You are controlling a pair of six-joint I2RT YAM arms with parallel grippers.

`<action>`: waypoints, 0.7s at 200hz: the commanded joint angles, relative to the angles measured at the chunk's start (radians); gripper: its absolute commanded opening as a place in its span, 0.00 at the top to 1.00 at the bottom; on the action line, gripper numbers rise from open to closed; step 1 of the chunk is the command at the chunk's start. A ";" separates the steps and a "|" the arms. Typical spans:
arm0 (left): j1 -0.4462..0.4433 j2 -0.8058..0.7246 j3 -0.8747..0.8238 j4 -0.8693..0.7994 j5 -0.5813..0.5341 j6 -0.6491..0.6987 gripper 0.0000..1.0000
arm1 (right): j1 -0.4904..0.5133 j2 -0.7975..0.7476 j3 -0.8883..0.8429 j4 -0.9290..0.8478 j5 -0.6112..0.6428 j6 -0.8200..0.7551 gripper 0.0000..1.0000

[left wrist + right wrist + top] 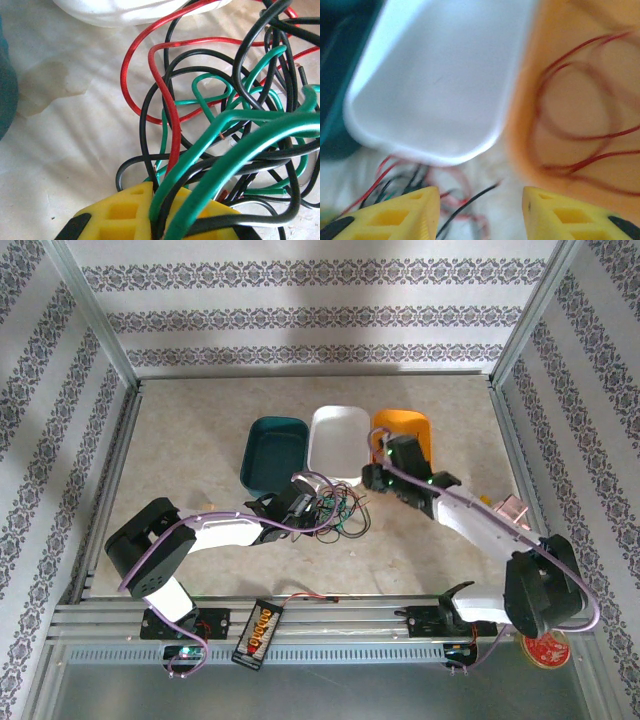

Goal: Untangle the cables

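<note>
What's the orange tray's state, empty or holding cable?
Holding cable: red cable loops lie inside the orange tray, seen from the right wrist.

Teal tray [272, 455], white tray [338, 435] and orange tray [405, 423] abreast beyond the jaws; battery pack [258, 632] well short of them.

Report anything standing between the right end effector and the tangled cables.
Nothing visible does. The right end effector, open, hangs close to the cables, one black strand showing between its fingers; the white tray lies beyond them.
</note>
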 commanded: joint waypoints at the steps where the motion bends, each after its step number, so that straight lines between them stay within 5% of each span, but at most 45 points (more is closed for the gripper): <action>1: 0.008 -0.033 -0.004 0.040 0.000 -0.017 1.00 | 0.063 -0.013 -0.089 0.008 -0.035 0.033 0.53; 50: 0.007 -0.039 -0.006 0.037 0.001 -0.017 1.00 | 0.069 0.034 -0.132 0.052 0.058 0.129 0.54; 140: 0.007 -0.060 -0.025 0.034 -0.003 -0.018 1.00 | 0.051 0.162 -0.116 0.163 0.037 0.236 0.63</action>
